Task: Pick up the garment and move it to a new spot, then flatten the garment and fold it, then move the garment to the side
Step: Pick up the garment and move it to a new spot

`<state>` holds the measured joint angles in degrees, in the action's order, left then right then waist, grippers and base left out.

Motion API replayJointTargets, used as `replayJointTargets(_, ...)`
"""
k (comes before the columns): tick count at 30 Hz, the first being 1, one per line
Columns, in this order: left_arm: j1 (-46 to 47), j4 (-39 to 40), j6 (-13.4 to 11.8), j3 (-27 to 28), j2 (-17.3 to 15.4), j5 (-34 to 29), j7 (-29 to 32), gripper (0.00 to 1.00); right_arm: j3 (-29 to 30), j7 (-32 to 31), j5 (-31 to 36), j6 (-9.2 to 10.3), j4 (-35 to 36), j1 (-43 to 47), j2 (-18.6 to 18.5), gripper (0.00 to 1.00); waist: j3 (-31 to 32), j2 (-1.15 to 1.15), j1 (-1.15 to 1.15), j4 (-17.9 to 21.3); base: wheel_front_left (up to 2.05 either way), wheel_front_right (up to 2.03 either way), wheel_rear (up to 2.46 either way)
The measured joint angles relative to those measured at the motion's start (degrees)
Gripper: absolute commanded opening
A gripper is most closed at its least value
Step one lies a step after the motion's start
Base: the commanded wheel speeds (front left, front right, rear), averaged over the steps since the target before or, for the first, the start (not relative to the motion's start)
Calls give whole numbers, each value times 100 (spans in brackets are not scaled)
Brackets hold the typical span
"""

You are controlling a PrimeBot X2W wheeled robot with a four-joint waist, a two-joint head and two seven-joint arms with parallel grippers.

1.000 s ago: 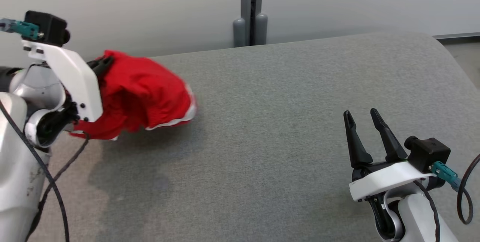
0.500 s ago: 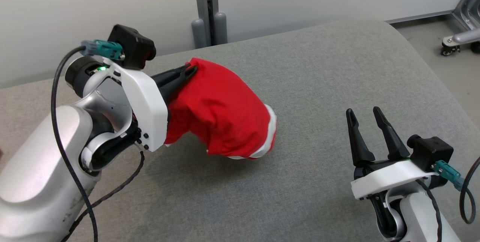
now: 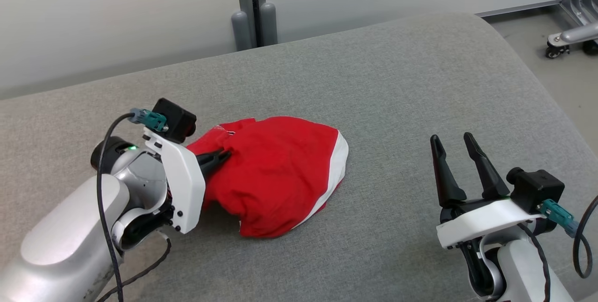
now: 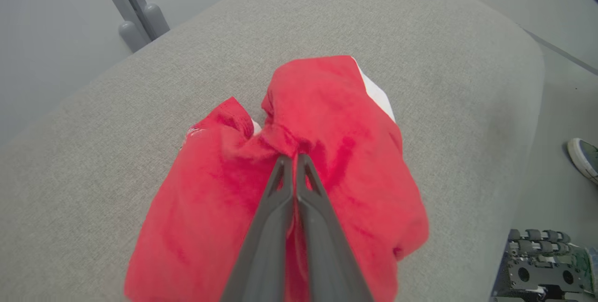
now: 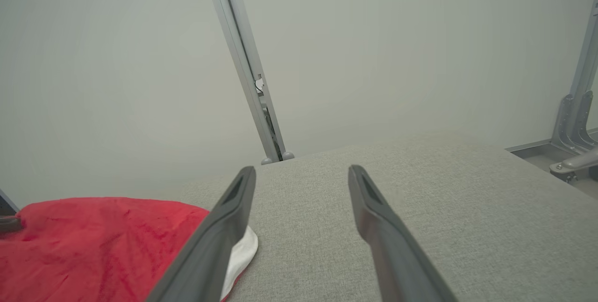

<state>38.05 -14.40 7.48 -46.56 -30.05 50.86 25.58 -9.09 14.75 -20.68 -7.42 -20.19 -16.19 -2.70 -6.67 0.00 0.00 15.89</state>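
The garment [image 3: 275,176] is red with a white band along one edge, and it lies bunched on the grey padded surface [image 3: 397,87] left of centre. My left gripper [image 3: 225,154] is shut on a fold at the garment's left side, fingers low over the cloth. The left wrist view looks down the closed fingers [image 4: 280,185] pinching the red garment [image 4: 336,124]. My right gripper [image 3: 451,140] stands open at the lower right, apart from the cloth. Between its spread fingers [image 5: 233,204] the right wrist view has bare grey surface, with the garment [image 5: 93,241] at the lower left.
A grey post [image 3: 250,7] stands against the pale wall behind the surface. A metal frame with a castor [image 3: 558,45] sits on the floor at the far right. A shoe [image 4: 584,157] is on the floor beside the surface's rounded right edge.
The head camera has turned right. My left gripper has lowered the hanging garment onto the surface, where it now rests spread wider. The right gripper has stayed open in place.
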Motion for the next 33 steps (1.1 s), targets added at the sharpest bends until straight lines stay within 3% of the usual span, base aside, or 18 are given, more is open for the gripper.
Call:
replayJointTargets(3, 19, -187, 0, -178, 13, 140, -124, 0, -23, 0, 4, 0, -53, -19, 0, 100, -7, 0, 0, -73, 0, 0, 0)
replayJointTargets(7, 104, -398, 0, -421, 31, 288, -237, 22, -73, 0, 25, 0, -102, -47, 1, 100, 30, 0, 0, -172, 0, 0, 0)
replayJointTargets(8, 129, -478, 0, -474, 40, 361, -338, 35, -96, 0, 27, 0, -121, -57, 1, 100, 58, 0, 0, -219, 0, 0, 0)
replayJointTargets(9, 129, -503, 0, -483, 46, 412, -408, 100, -105, 0, 30, 0, -129, -60, 0, 100, 73, 0, 0, -245, 0, 0, 0)
replayJointTargets(17, 249, -555, 0, -369, 31, 624, -972, 100, -110, 0, 103, 0, -170, -43, 3, 100, 202, 0, 0, -430, 0, 0, 0)
replayJointTargets(24, 201, -296, -292, -10, -179, 610, -1534, 100, -89, 0, 107, 0, -160, 36, 1, 100, 295, 0, 0, -526, 0, 0, 0)
replayJointTargets(28, -45, -73, -684, 215, -423, 482, -1995, 100, -98, 0, 60, 0, -147, 94, 2, 100, 348, 0, 0, -551, 0, 0, 0)
replayJointTargets(33, -446, 399, -1426, 455, -621, 152, -2633, 100, -37, 0, 43, 0, -56, 149, -58, 100, 322, 0, 0, -612, 0, 0, 0)
